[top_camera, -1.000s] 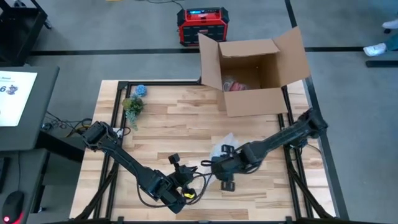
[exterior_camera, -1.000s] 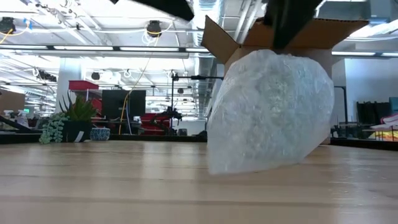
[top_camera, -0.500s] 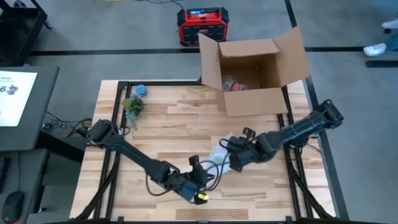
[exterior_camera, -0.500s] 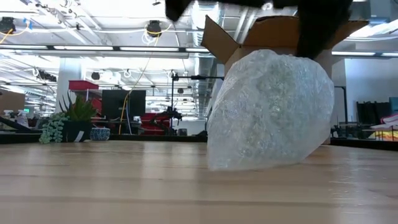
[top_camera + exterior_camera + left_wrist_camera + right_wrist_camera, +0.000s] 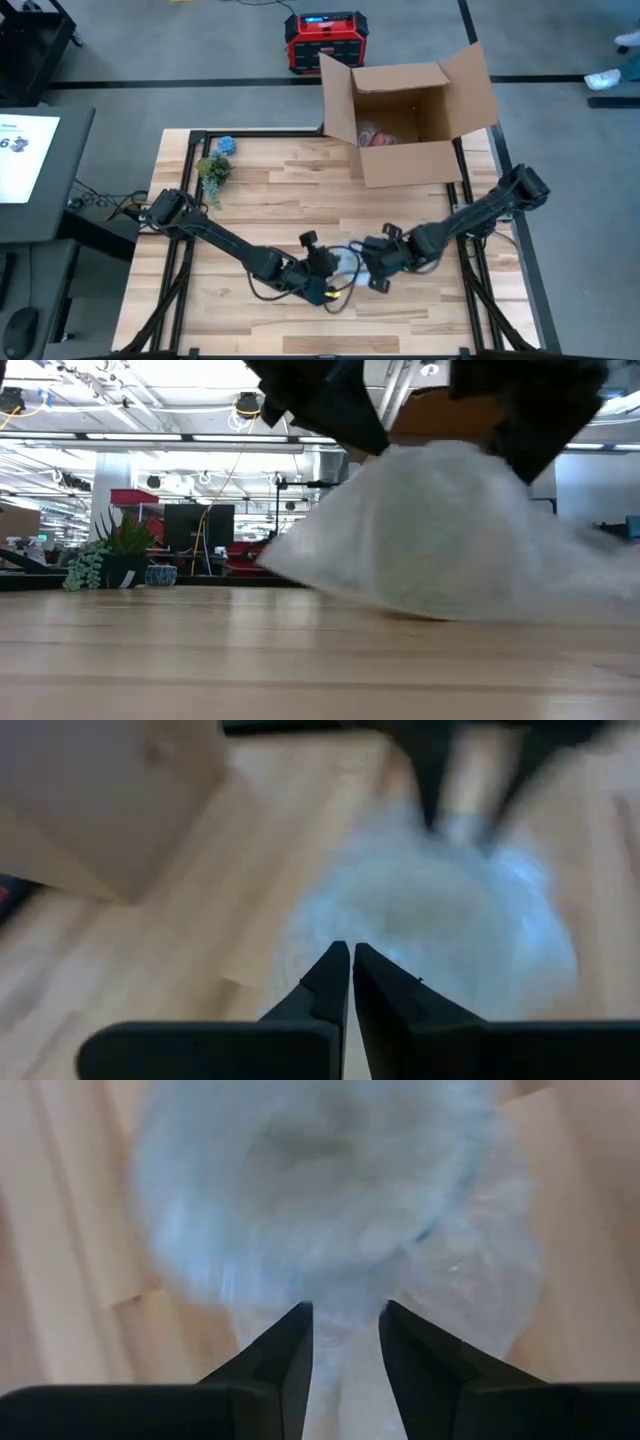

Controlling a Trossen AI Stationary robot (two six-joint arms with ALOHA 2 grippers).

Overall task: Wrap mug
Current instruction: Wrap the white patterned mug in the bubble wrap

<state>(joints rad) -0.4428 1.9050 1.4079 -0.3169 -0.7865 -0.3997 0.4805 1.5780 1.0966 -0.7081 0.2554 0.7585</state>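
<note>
Both arms have closed in: left gripper [image 5: 335, 277], fingers pressed together, and right gripper [image 5: 372, 268], fingers parted around wrap, flank the clear bubble-wrapped bundle [image 5: 349, 264] lying mid-front on the wooden counter [image 5: 270, 190].

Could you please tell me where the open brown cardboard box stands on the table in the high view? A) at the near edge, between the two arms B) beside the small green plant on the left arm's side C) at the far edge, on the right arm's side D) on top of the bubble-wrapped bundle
C: the open brown cardboard box stands at the far edge of the light wooden table, on the right arm's side.
</note>
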